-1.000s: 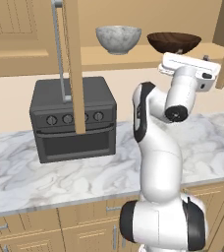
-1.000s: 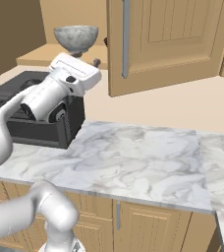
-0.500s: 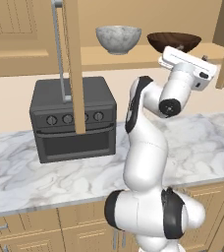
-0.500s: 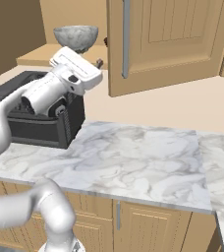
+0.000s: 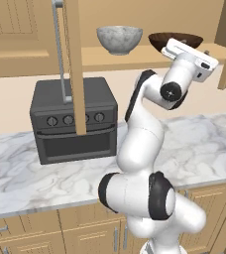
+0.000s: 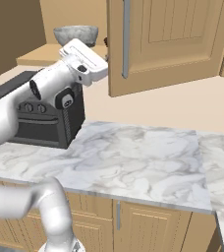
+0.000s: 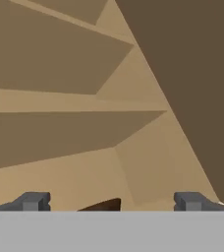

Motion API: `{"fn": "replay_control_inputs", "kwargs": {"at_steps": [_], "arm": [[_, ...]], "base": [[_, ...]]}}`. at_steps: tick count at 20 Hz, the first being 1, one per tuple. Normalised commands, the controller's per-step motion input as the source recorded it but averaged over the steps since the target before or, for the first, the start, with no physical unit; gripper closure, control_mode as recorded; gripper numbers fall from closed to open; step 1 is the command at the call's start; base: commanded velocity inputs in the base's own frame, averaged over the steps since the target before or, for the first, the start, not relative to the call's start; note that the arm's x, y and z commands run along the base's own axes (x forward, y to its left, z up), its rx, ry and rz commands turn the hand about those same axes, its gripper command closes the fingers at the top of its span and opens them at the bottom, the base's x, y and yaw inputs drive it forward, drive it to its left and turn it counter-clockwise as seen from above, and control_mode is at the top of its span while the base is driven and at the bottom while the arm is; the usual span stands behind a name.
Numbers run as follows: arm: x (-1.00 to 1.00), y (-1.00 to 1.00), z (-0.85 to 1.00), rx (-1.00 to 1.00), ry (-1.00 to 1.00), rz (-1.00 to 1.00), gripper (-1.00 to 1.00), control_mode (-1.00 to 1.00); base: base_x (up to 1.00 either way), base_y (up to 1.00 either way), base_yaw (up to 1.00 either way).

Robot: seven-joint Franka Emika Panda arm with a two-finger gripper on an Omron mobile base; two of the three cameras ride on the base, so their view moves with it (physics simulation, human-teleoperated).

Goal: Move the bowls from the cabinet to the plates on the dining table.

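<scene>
Your left base view sits behind the arm, looking forward and slightly down over the marble surface (image 5: 219, 144) at the black oven (image 5: 75, 126) near 9 o'clock and the open cabinet (image 5: 135, 57) shelf at 12. Your right base view looks from the other side across the same surface (image 6: 143, 157), with the oven (image 6: 40, 115) at 9 o'clock and the cabinet (image 6: 40, 55) shelf at 11. Both share oven, surface and shelf. Your hand view sits close inside the cabinet (image 7: 84, 162), facing its tan panels past the end effector (image 7: 112, 202).
</scene>
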Motion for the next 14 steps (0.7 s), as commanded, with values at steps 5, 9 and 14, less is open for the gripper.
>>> {"fn": "replay_control_inputs", "kwargs": {"at_steps": [5,9,14], "arm": [[0.19,-0.19,0.02,0.05,0.04,0.0,-1.0,-1.0],[0.16,-0.24,0.02,0.06,0.04,0.0,-1.0,-1.0],[0.19,-0.28,0.01,0.06,0.04,0.0,-1.0,-1.0]], "base": [[0.0,0.0,0.0],[0.0,0.0,0.0],[0.0,0.0,0.0]]}}
